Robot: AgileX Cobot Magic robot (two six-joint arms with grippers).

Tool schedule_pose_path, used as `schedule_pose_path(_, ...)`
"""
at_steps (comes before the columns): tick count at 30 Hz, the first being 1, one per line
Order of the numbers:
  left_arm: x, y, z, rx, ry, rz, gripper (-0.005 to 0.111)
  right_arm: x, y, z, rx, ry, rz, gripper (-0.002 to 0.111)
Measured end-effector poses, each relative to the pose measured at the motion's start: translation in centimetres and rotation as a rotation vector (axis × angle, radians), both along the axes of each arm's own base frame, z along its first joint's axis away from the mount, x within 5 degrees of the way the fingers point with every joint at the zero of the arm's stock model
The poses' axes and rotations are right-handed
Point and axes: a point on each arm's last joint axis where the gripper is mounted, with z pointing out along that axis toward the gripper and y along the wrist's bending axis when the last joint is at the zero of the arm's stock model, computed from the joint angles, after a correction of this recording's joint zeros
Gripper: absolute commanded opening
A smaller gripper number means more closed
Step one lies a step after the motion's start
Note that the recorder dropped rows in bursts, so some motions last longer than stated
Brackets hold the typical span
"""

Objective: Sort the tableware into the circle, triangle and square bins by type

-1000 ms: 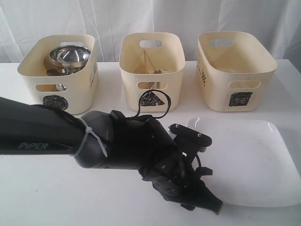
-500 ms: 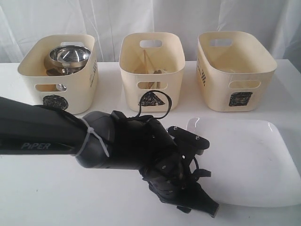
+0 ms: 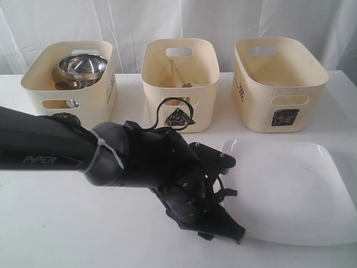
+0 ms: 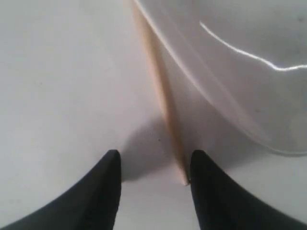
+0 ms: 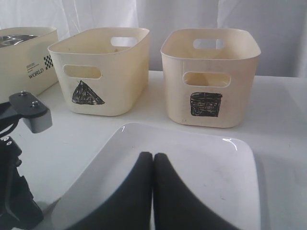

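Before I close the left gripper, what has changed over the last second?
The left gripper shifted leftward in the exterior view, a little away from the white plate. Nothing was grasped or released: its jaws stand open, with the end of the chopstick between them. The plate and the three bins stayed put.

Bare table (image 4: pixel 57 72) was left open along one side of the chopstick (image 4: pixel 164 115); the other was crowded by the plate (image 4: pixel 249 96) rim. A free strip was seen between plate and square bin (image 3: pixel 254 106).
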Motion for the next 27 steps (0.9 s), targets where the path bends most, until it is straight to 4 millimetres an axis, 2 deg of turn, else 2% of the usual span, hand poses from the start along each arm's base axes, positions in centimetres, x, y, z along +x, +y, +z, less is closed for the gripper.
schedule_pose_path(12,3.4,3.0,0.0,0.1,-0.005,0.077,0.051,0.0,0.0,0.0,0.0,0.0,0.0,0.0)
schedule_pose_path(18,3.5,3.2,0.3,0.112,-0.017,0.071,0.051,0.0,0.0,0.0,0.0,0.0,0.0,0.0)
schedule_pose_path(20,3.5,3.3,0.8,0.104,-0.024,0.071,0.051,0.0,0.0,0.0,0.0,0.0,0.0,0.0)
schedule_pose_path(24,3.5,3.6,3.6,0.06,-0.103,0.037,0.051,0.0,0.0,0.0,0.0,0.0,0.0,0.0)
schedule_pose_path(27,3.4,3.7,4.4,0.056,-0.143,-0.032,0.051,0.0,0.0,0.0,0.0,0.0,0.0,0.0)
